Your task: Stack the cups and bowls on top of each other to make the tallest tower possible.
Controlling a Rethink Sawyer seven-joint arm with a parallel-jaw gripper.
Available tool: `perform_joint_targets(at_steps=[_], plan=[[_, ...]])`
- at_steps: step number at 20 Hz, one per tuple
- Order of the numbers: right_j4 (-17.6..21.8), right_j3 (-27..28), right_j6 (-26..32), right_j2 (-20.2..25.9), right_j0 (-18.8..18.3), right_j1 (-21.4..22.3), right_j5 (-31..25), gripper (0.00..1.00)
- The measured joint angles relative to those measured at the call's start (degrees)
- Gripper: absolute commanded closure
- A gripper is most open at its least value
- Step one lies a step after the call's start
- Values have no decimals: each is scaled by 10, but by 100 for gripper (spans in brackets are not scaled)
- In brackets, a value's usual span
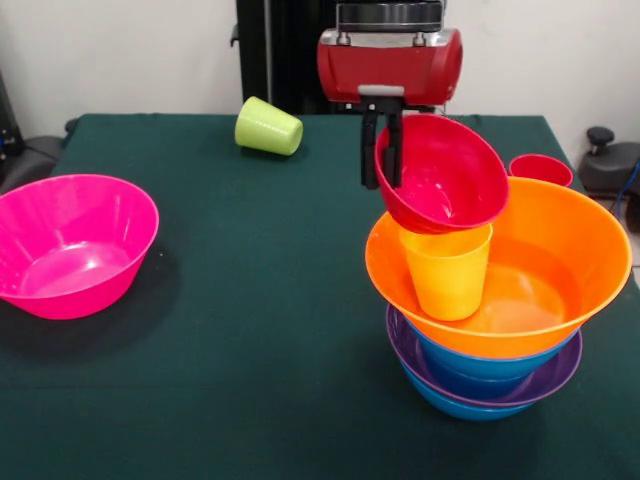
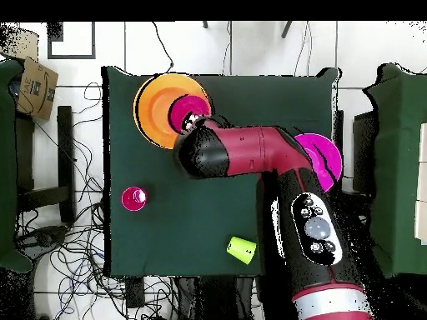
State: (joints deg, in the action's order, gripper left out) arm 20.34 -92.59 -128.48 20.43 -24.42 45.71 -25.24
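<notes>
Hand pinches the left rim of the small red bowl, one finger inside the wall and one outside, and the bowl hangs tilted from that single grip, its open mouth turned toward the front camera. Directly under the hand stands the yellow cup, upright inside the wide orange bowl; the red bowl's lowest edge looks to be touching or just above the cup's rim, and I cannot tell which. Below those, the tower rests on blue and purple bowls nested together on the surface.

Well off to one side of the hand sits the large pink bowl, upright and empty. Beyond the hand a lime green cup lies on its side, and close behind the tower a red cup shows only its rim.

These pieces look like thin, glossy plastic: light, stiff, and slippery. A rim pinch suits the bowl, but it will swing from so small a hold. The cup offers a narrow, slick seat, so the bowl should be levelled and centred before release, or it may slide off.
</notes>
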Motion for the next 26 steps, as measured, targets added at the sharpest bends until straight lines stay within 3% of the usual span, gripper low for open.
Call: perform_joint_targets(at_steps=[4,26], plan=[[16,4,0,13,0,2,4,100],[18,6,0,51,0,41,4,100]])
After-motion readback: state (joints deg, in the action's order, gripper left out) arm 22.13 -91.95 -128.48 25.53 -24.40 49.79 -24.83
